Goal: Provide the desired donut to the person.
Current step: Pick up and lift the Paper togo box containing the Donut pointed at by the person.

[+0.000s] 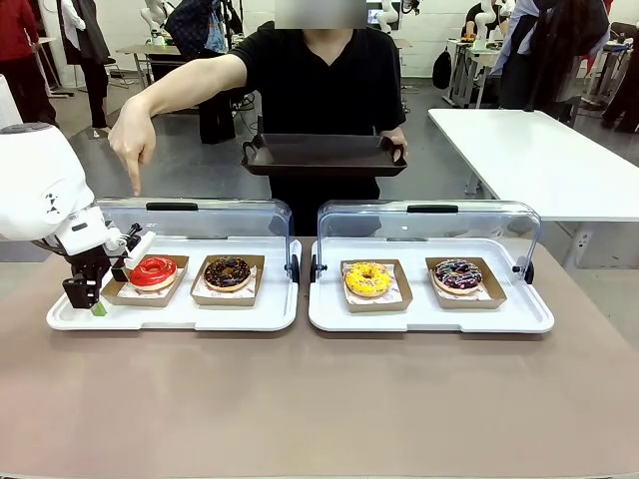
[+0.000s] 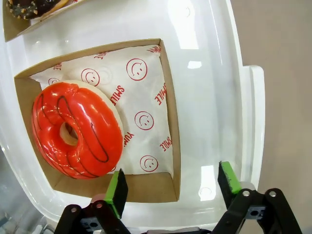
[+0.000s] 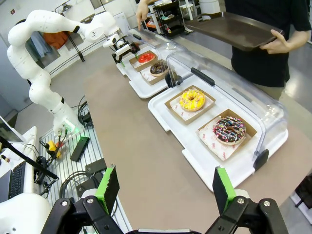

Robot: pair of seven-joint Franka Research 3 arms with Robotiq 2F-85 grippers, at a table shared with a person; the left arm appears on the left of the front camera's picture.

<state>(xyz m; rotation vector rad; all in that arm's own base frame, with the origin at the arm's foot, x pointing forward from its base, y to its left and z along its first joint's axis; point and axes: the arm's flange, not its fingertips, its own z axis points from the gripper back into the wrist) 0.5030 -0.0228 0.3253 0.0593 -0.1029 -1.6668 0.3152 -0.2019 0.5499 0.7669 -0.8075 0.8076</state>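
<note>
Left claw (image 2: 173, 187): at the bottom edge of the wrist view, green-padded fingers partly spread and pinching nothing. One finger sits over the near wall of a cardboard box (image 2: 146, 187). The other hangs over the bare white tray (image 2: 204, 97) beside it, and the box's corner lies between them.
Red donut (image 2: 78, 129): centre left of the wrist view, lying in that box. It has red glaze with thin dark lines, and it is apart from both fingers.
Writing: the paper liner (image 2: 141, 92) under the donut carries red smiley faces and the word "SMILE", repeated.
Same tray: a chocolate donut (image 1: 228, 271) in its own box, just right of the red one in the front view.
Second tray (image 1: 429, 314): right of centre, holding a yellow donut (image 1: 367, 278) and a dark sprinkled donut (image 1: 457, 275), each boxed.
Covers: a clear hinged lid (image 1: 200, 215) with a black handle stands raised behind each tray.
Right claw (image 3: 166, 190): bottom of its own view, fingers spread wide and holding nothing, above the table's near edge.
Person (image 1: 319, 90): top centre, in a black T-shirt. One hand (image 1: 130, 145) points a finger down at the left lid's end, above the red donut, and the other holds a black tray (image 1: 321, 155).
Surface: a brown table (image 1: 319, 399).
Room: grey floor, with a white table (image 1: 539, 160) at the right.
</note>
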